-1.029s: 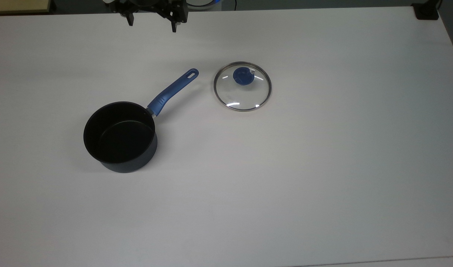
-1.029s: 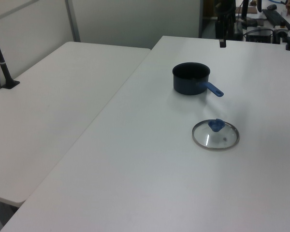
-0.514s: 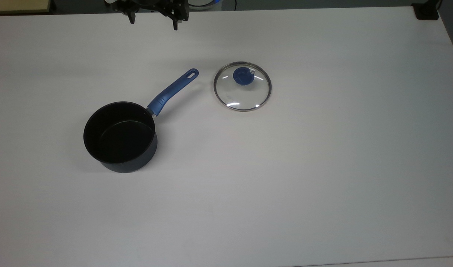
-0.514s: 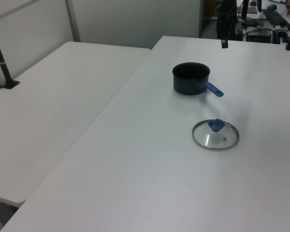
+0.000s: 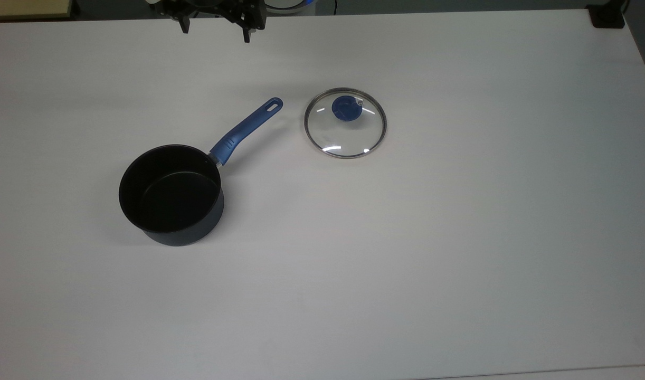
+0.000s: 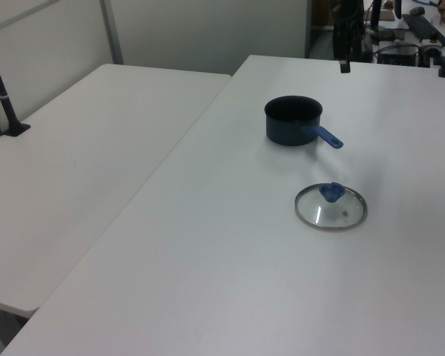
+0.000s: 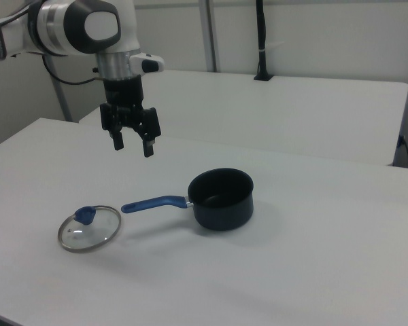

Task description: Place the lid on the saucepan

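Note:
The black saucepan [image 5: 169, 195] [image 6: 293, 120] [image 7: 221, 198] stands upright on the white table, its blue handle [image 5: 247, 130] pointing toward the lid. The glass lid [image 5: 345, 123] [image 6: 331, 207] [image 7: 90, 228] lies flat on the table just beyond the handle's tip, blue knob up. My gripper [image 5: 215, 29] [image 7: 132, 144] hangs open and empty high above the table, at the top view's upper edge, well apart from both. In the left view one finger [image 6: 344, 65] shows at the far end of the table.
The white table [image 5: 459, 237] stretches wide around both objects. A second white table [image 6: 81, 148] adjoins it in the left view. A black post [image 7: 261, 41] stands on the far table in the right view. Dark equipment [image 6: 400, 37] sits past the table's far end.
The gripper has not visibly moved. Saucepan and lid have not moved.

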Controlling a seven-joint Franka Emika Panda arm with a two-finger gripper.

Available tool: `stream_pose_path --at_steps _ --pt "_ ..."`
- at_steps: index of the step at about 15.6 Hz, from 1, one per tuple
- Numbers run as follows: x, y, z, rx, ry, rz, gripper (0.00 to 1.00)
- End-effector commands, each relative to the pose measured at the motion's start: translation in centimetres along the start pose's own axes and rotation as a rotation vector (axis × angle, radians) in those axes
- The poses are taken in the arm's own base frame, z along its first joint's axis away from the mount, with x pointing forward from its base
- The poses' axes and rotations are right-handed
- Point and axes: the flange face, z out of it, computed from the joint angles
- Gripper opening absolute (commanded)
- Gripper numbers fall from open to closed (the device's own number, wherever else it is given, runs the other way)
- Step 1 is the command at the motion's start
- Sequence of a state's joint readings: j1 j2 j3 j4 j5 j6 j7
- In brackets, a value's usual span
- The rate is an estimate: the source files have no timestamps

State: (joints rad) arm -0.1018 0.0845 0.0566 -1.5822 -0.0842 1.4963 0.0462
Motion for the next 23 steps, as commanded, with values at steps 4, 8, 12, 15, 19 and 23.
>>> stream_pose_path --at_steps 4,8,12,15,19,23 --pt "-0.3 0.6 -1.1 0.003 0.014 0.004 1.0" --pt "-0.5 1.8 -2.0 0.014 0.032 0.034 1.0" --pt "0.7 0.3 -1.3 0.002 0.07 0.001 1.0" --pt "0.8 -2.3 0.7 -0.003 0.033 -0.052 1.0" --pt "2.1 -7.4 2.1 0.001 0.058 -0.186 1.0" --pt "3.2 -12.7 5.1 -0.003 0.019 -0.334 1.0"
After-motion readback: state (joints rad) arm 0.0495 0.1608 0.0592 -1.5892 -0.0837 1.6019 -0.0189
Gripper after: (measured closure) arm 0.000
